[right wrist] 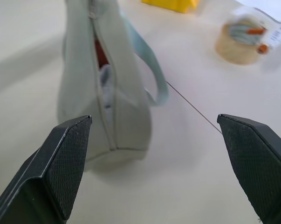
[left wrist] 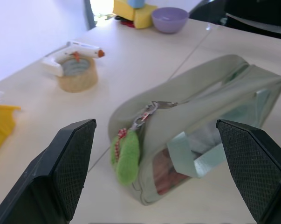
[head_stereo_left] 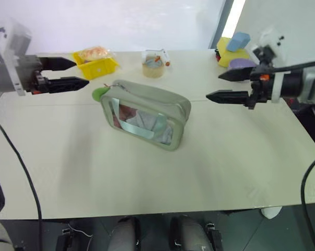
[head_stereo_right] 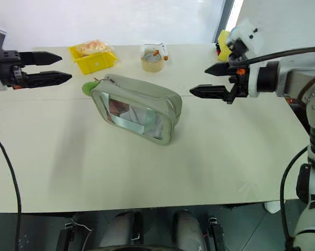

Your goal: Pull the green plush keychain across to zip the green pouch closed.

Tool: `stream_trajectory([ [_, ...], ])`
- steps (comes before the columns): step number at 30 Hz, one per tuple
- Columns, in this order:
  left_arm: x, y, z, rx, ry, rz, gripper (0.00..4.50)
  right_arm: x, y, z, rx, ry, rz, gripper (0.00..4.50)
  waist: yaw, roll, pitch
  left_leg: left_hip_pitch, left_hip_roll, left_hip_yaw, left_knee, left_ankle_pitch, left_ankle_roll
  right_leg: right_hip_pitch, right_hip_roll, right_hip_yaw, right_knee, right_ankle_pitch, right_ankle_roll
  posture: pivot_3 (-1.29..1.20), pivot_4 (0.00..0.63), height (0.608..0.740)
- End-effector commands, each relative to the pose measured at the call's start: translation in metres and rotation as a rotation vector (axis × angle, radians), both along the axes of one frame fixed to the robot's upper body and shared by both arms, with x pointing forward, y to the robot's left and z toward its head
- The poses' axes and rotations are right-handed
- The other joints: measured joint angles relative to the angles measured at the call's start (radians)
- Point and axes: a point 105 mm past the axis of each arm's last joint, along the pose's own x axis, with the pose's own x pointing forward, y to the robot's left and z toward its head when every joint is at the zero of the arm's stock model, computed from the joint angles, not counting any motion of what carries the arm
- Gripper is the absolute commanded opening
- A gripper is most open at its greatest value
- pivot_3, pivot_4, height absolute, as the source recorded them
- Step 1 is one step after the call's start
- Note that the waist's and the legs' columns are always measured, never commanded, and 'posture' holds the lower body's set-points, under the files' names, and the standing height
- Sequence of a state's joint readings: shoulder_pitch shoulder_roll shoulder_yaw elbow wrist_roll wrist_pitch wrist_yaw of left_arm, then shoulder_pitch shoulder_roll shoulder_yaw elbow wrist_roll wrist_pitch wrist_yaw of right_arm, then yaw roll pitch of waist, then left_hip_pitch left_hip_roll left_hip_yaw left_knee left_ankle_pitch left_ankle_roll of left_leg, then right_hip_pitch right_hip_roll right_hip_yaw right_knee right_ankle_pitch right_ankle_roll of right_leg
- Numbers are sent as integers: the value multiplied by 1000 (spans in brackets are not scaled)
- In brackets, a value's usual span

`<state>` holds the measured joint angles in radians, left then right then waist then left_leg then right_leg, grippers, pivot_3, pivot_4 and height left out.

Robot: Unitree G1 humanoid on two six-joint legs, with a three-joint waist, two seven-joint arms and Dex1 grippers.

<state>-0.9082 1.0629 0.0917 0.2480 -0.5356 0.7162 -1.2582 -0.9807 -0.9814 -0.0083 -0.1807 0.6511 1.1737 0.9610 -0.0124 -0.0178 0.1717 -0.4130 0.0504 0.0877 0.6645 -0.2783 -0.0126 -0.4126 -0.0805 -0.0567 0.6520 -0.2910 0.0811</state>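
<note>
The green pouch (head_stereo_left: 145, 114) stands upright in the middle of the table, its clear window and teal strap facing me. Its top zipper gapes open along the pouch (right wrist: 103, 79). The green plush keychain (left wrist: 126, 154) hangs off the pouch's left end on a short chain; it also shows as a lime blob, the keychain (head_stereo_left: 100, 93). My left gripper (head_stereo_left: 79, 73) hovers open to the left of the pouch, pointing at it, a short way from the keychain. My right gripper (head_stereo_left: 217, 86) hovers open to the right of the pouch, clear of it.
A yellow bin (head_stereo_left: 96, 63) with a snack bag sits at the back left. A tape roll with a glue gun (head_stereo_left: 154, 64) stands behind the pouch. A purple bowl (head_stereo_left: 242, 64) and yellow and blue blocks (head_stereo_left: 233, 47) lie at the back right.
</note>
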Motion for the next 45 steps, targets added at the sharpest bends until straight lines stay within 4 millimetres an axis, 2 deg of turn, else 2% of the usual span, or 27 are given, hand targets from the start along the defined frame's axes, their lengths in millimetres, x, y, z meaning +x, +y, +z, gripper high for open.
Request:
stream_trajectory([
  [1,1,4,5,1,-38,17,4421,-4,11,4,-10,-24,43,4500,0,0,0,-2,0,0,1,0,0,-1,0,0,0,0,0,0,150,739],
  [5,-4,9,0,-3,-7,30,4421,-6,20,9,1,-34,56,4500,1,0,0,-15,0,0,6,4,-6,-15,-1,1,7,1,1,0,150,739],
  [15,-20,10,-14,83,19,10,4421,-18,62,9,47,-17,192,4500,-1,0,0,-14,0,-1,6,3,-5,-16,-1,1,11,1,1,0,150,739],
  [17,-18,12,-17,84,23,20,4421,-19,84,2,48,-9,232,4500,0,0,0,-14,0,-1,6,3,-5,-16,-1,1,11,1,1,0,150,739],
  [19,-15,8,-16,70,18,16,4421,-11,98,-12,-7,-48,224,4500,-1,-1,0,-14,0,-1,6,3,-5,-16,-1,1,11,1,1,0,150,739],
  [23,-18,0,-13,53,2,0,4421,3,105,-38,-159,-147,210,4500,3,-1,0,-15,0,-1,6,3,-5,-16,-1,1,11,1,1,0,150,739],
  [26,-22,-1,-14,48,2,5,4421,2,108,-43,-176,-160,240,4500,0,-1,0,-17,0,-2,10,4,-6,-16,-1,1,11,1,1,0,150,739],
  [28,-22,0,-18,46,5,15,4500,2,109,-45,-203,-180,265,3958,-1,-1,0,-17,0,-2,12,4,-6,-16,-1,1,12,1,1,0,150,739],
  [30,-22,0,-19,45,5,19,4500,1,109,-46,-232,-202,298,3220,-2,-1,0,-17,0,-2,12,4,-6,-16,-1,1,12,1,1,0,150,739],
  [36,-20,-2,-14,32,-19,25,4500,-1,109,-33,-290,-405,463,75,0,-1,0,-16,0,-2,13,3,-5,-16,0,1,12,0,1,0,150,739],
  [42,-18,-4,-14,25,-29,24,4500,23,95,-43,-335,-481,498,75,-1,-1,0,-16,0,-1,14,4,-6,-15,0,1,13,0,1,0,150,739],
  [45,-18,-4,-14,24,-32,26,4500,27,92,-47,-331,-480,513,75,-1,-1,0,-16,0,-1,14,4,-6,-15,0,1,13,0,1,0,150,739],
])
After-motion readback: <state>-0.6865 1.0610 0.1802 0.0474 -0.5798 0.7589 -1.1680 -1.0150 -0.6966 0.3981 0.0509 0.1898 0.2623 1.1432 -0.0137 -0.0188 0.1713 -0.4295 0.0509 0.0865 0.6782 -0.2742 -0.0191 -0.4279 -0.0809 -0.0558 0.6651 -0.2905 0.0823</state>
